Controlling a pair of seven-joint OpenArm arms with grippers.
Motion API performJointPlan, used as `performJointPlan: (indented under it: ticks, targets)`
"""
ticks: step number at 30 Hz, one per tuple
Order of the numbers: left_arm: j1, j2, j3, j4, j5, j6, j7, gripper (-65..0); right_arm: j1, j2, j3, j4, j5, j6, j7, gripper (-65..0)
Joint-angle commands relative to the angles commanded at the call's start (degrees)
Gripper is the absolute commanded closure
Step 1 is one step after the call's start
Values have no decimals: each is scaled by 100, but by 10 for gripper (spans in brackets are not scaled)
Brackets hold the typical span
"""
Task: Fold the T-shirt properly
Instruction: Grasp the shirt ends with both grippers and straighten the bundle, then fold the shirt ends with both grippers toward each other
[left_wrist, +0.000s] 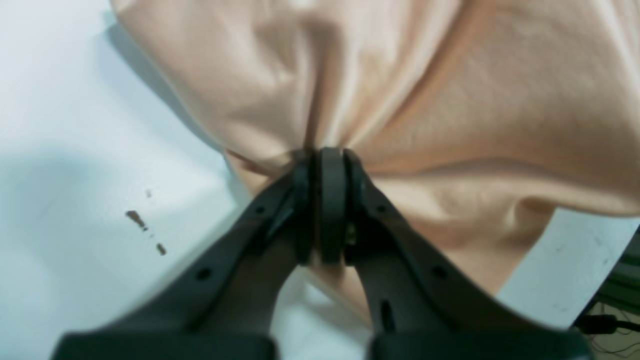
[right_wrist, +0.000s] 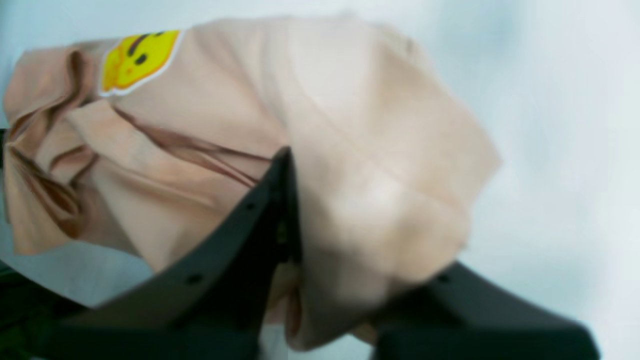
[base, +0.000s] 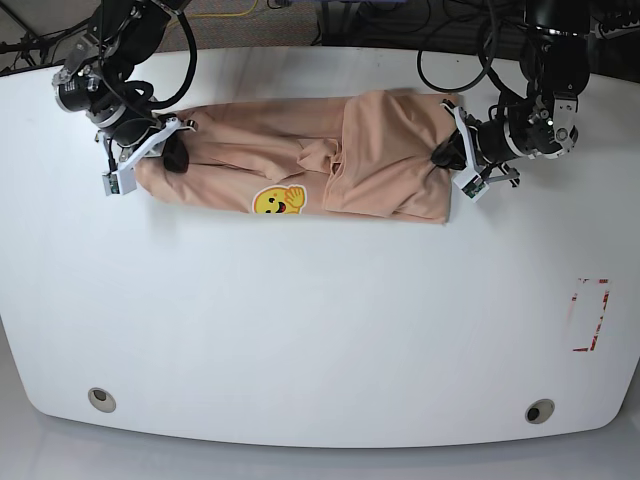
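The peach T-shirt lies stretched sideways across the far half of the white table, partly folded, with its right part doubled over the middle. Its yellow smiley print faces up on the near edge and also shows in the right wrist view as the smiley print. My left gripper is shut on bunched cloth at the shirt's right end, seen in the base view as the left gripper. My right gripper holds the left end. Cloth drapes over it and hides one finger.
A red-outlined rectangle is marked on the table at the right. Two round holes sit near the front corners. Cables run along the back edge. Small brown marks dot the tabletop beside my left gripper.
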Motion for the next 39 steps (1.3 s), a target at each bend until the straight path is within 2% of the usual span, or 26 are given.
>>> performJointPlan:
  ticks: [5, 9, 10, 12, 13, 15, 20, 28, 31, 34, 39]
  targets:
    - [-88, 378, 273, -9, 44, 0, 26, 0, -79, 158, -431, 18, 18, -387, 123, 0]
    - [-229, 580, 686, -70, 290, 0, 35, 0, -79, 246, -703, 18, -18, -563, 281, 0]
    - [-281, 712, 844, -97, 387, 0, 35, 0, -62, 290, -809, 18, -18, -651, 316, 0]
    - [-325, 870, 1020, -105, 492, 101, 35, 0, -44, 325, -932, 18, -9, -782, 343, 0]
    - [-334, 976, 1134, -114, 571, 136, 35, 0, -35, 325, -1029, 18, 0, -905, 352, 0]
    - [-343, 1099, 1231, -132, 695, 171, 35, 0, -26, 325, -1073, 18, 0, -985, 360, 0]
    - [-360, 1442, 1248, -299, 941, 180, 35, 0, 158, 325, -1090, 18, 0, -1046, 360, 0]
    - [-554, 1952, 1284, -633, 1257, 180, 35, 0, 290, 325, -1108, 18, 0, -1046, 360, 0]
    - [-756, 2136, 1292, -835, 1407, 180, 35, 0, 360, 396, -1345, 18, -18, -1046, 343, 0]
    - [-967, 2286, 1284, -1152, 1600, 180, 35, 0, 396, 624, -1758, 18, -18, -1055, 352, 0]
    - [-1125, 2488, 1275, -1486, 1705, 180, 35, 0, 466, 686, -2084, 9, -26, -1064, 360, 0]
